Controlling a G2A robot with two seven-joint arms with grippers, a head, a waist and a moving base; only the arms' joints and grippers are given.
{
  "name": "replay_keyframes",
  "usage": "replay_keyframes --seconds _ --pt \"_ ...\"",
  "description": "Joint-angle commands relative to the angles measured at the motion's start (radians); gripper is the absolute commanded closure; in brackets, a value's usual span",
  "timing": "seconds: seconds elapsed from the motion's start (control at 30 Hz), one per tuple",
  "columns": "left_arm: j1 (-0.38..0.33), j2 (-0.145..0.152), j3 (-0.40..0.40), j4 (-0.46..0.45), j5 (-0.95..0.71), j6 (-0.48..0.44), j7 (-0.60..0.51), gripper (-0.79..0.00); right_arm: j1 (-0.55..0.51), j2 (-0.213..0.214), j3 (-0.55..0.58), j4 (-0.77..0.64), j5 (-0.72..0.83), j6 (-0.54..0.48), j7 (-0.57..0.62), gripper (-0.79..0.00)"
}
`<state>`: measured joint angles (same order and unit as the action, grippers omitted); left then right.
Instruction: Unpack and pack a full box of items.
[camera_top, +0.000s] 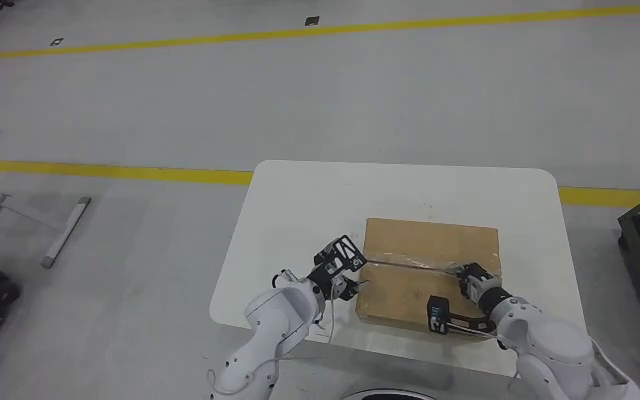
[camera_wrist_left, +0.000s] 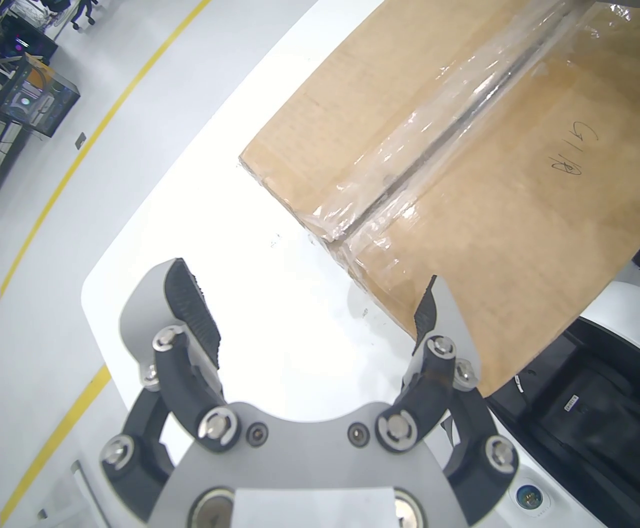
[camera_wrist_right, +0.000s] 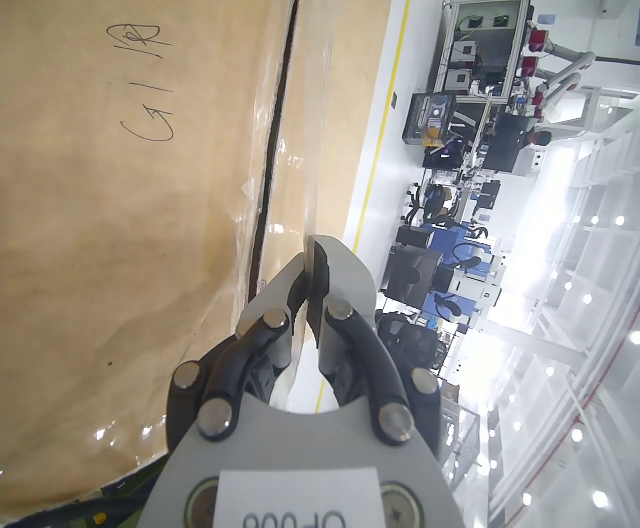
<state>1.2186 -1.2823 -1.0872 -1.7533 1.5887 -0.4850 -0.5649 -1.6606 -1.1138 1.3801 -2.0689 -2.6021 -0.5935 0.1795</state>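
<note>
A closed cardboard box (camera_top: 430, 272) lies on the white table (camera_top: 300, 210), with clear tape (camera_wrist_left: 400, 165) running along its centre seam. My right gripper (camera_wrist_right: 312, 265) is over the box's right end (camera_top: 468, 276), shut on a thin peeled strip of that tape (camera_wrist_right: 314, 165), which stretches away from the fingers above the dark seam (camera_wrist_right: 272, 145). My left gripper (camera_wrist_left: 310, 305) hovers open just off the box's left end (camera_top: 352, 268), facing the taped seam edge with nothing between its fingers (camera_wrist_left: 192, 305). Handwritten marks (camera_wrist_right: 145, 80) sit on the near flap.
The table's rounded left edge (camera_wrist_left: 100, 265) lies close behind the left gripper. Bare tabletop (camera_top: 400, 190) stretches beyond the box. Yellow floor lines (camera_top: 120, 172) run past the table, and workstations with equipment (camera_wrist_right: 450, 150) stand farther off.
</note>
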Motion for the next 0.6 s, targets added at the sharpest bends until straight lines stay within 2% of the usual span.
replay_keyframes --seconds 0.0,0.57 --pt "-0.003 0.0 0.001 0.002 -0.001 -0.001 0.0 -0.785 0.003 0.0 0.0 0.002 -0.001 -0.002 -0.007 0.0" --pt "-0.02 0.003 0.004 0.01 -0.006 -0.004 -0.001 -0.785 0.028 0.003 -0.016 0.022 -0.039 -0.034 -0.013 0.0"
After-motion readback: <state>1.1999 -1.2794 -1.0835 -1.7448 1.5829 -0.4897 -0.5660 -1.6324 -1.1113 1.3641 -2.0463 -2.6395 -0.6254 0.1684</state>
